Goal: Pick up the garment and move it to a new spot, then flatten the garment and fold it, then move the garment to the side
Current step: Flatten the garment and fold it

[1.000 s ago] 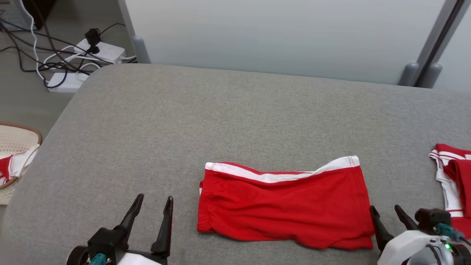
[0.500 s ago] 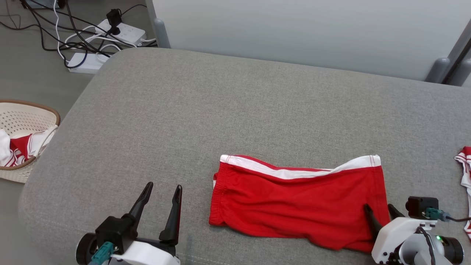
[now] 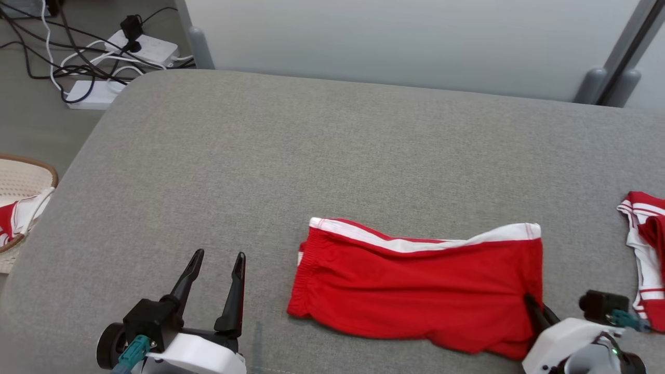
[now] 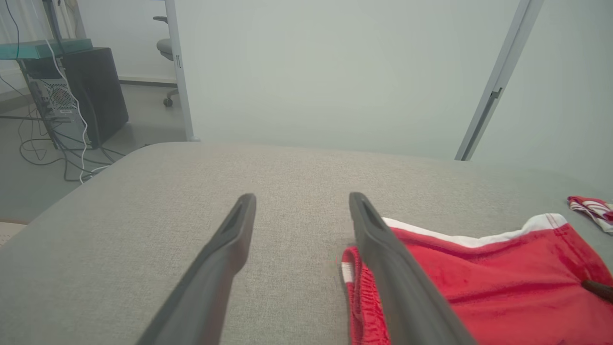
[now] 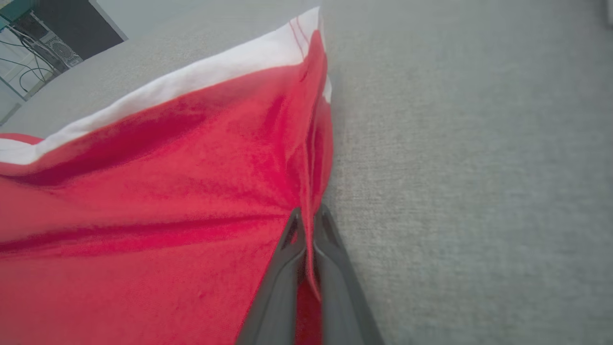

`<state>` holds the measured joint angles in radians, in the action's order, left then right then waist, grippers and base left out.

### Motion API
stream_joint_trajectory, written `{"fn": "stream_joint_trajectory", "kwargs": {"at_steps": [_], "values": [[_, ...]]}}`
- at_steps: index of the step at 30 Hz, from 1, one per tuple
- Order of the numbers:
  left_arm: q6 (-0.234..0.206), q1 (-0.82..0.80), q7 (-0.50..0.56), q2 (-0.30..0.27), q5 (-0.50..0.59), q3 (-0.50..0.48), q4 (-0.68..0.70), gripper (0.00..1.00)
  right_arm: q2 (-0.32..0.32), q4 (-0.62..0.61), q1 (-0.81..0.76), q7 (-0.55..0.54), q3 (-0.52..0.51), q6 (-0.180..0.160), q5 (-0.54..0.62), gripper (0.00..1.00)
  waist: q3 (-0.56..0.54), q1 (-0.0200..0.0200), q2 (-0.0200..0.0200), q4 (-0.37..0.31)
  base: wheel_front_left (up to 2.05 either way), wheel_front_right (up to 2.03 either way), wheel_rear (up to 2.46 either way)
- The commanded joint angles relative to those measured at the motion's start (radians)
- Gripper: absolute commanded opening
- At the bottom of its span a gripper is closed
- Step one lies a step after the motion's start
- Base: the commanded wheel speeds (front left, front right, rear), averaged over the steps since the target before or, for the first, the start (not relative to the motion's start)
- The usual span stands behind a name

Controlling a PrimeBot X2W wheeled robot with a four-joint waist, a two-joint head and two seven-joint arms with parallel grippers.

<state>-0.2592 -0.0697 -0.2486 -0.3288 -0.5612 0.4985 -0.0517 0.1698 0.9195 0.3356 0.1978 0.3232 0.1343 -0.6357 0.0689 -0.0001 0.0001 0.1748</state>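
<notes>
Far left, off the edge of the grey surface (image 3: 311, 156): pale woven basket (image 3: 23, 182), holds a bundle of red-and-white cloth (image 3: 13, 223). Beyond it on the floor: white power strips (image 3: 145, 44), tangled among dark and white cables. Lower left, left gripper (image 3: 220, 254): hovers well above bare grey fabric, points away from the robot with both fingers spread wide, grips nothing, sits just left of the garment without touching it. Middle to right, garment (image 3: 415, 285): red shorts, lies folded and mostly flat near the robot's side of the surface, runs lengthwise left to right, shows a gathered waistband (image 3: 306, 270) at the left end and a white band (image 3: 415, 243) along the far edge, wrinkles a little along the near hem. At its right end, right gripper (image 3: 537, 306): comes in from the robot's side, pinches a raised fold of red cloth just inside the right-hand edge, fingers drawn tight together around it in the right wrist view. Far right, well apart from the shorts: second garment (image 3: 644, 244), red with white trim, lies crumpled and runs past the head view's right border.
</notes>
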Motion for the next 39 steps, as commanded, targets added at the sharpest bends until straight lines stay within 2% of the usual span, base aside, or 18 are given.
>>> {"fn": "stream_joint_trajectory", "kwargs": {"at_steps": [1, 6, 7, 11, 12, 17, 22, 26, 30, 36, 38, 39], "values": [[0.008, -0.043, -0.013, -0.011, 0.010, -0.048, 0.015, 1.00, 0.038, -0.002, -0.043, 0.021, -0.002, -0.004, -0.018, 0.00, -0.002, 0.0001, -0.0001, -0.015, 0.00, 0.00, 0.00], [0.017, -0.034, -0.013, -0.009, 0.019, -0.064, 0.015, 1.00, 0.081, -0.006, -0.096, 0.042, -0.044, -0.004, -0.038, 0.00, -0.002, 0.0001, -0.0001, -0.043, 0.00, 0.00, 0.00], [0.024, -0.029, -0.013, -0.007, 0.023, -0.074, 0.012, 1.00, 0.087, -0.038, -0.106, 0.048, -0.063, -0.004, -0.055, 0.00, -0.006, 0.0001, -0.0001, -0.065, 0.00, 0.00, 0.00], [0.031, -0.026, -0.013, -0.007, 0.024, -0.071, 0.005, 1.00, 0.064, -0.124, -0.106, 0.031, -0.075, -0.004, -0.118, 0.00, -0.010, 0.0001, -0.0001, -0.075, 0.00, 0.00, 0.00], [0.030, -0.024, -0.013, -0.010, 0.025, -0.076, 0.004, 1.00, 0.049, -0.227, -0.104, -0.005, -0.054, -0.004, -0.156, 0.00, -0.011, 0.0001, -0.0001, -0.087, 0.00, 0.00, 0.00], [0.030, -0.020, -0.012, -0.016, 0.026, -0.077, 0.006, 1.00, 0.021, -0.507, -0.119, -0.098, -0.002, -0.004, -0.200, 0.00, -0.013, 0.0001, -0.0001, -0.098, 0.00, 0.00, 0.00], [0.031, -0.032, -0.005, -0.020, 0.025, -0.076, 0.009, 1.00, -0.052, -0.671, -0.115, -0.183, 0.053, -0.004, -0.168, 0.00, -0.001, 0.0001, -0.0001, -0.097, 0.00, 0.00, 0.00], [0.032, -0.043, 0.009, -0.019, 0.023, -0.069, 0.003, 1.00, -0.104, -0.664, -0.080, -0.216, 0.137, -0.004, -0.137, 0.00, 0.009, 0.0001, -0.0001, -0.083, 0.00, 0.00, 0.00], [0.041, -0.067, 0.017, -0.014, 0.028, -0.054, -0.002, 1.00, -0.118, -0.573, -0.021, -0.183, 0.213, -0.004, -0.118, 0.00, 0.022, 0.0001, -0.0001, -0.054, 0.00, 0.00, 0.00], [0.051, -0.088, 0.024, -0.010, 0.030, -0.039, -0.016, 1.00, -0.119, -0.448, 0.080, -0.095, 0.385, -0.004, -0.263, 0.00, 0.033, 0.0001, -0.0001, -0.024, 0.00, 0.00, 0.00], [0.050, -0.091, 0.023, -0.012, 0.030, -0.039, -0.017, 1.00, -0.119, -0.389, 0.123, -0.067, 0.434, -0.004, -0.268, 0.00, 0.037, 0.0001, -0.0001, -0.021, 0.00, 0.00, 0.00], [0.051, -0.094, 0.024, -0.013, 0.031, -0.038, -0.019, 1.00, -0.119, -0.347, 0.154, -0.044, 0.477, -0.004, -0.312, 0.38, 0.040, 0.0001, -0.0001, -0.019, 0.00, 0.00, 0.00]]}}
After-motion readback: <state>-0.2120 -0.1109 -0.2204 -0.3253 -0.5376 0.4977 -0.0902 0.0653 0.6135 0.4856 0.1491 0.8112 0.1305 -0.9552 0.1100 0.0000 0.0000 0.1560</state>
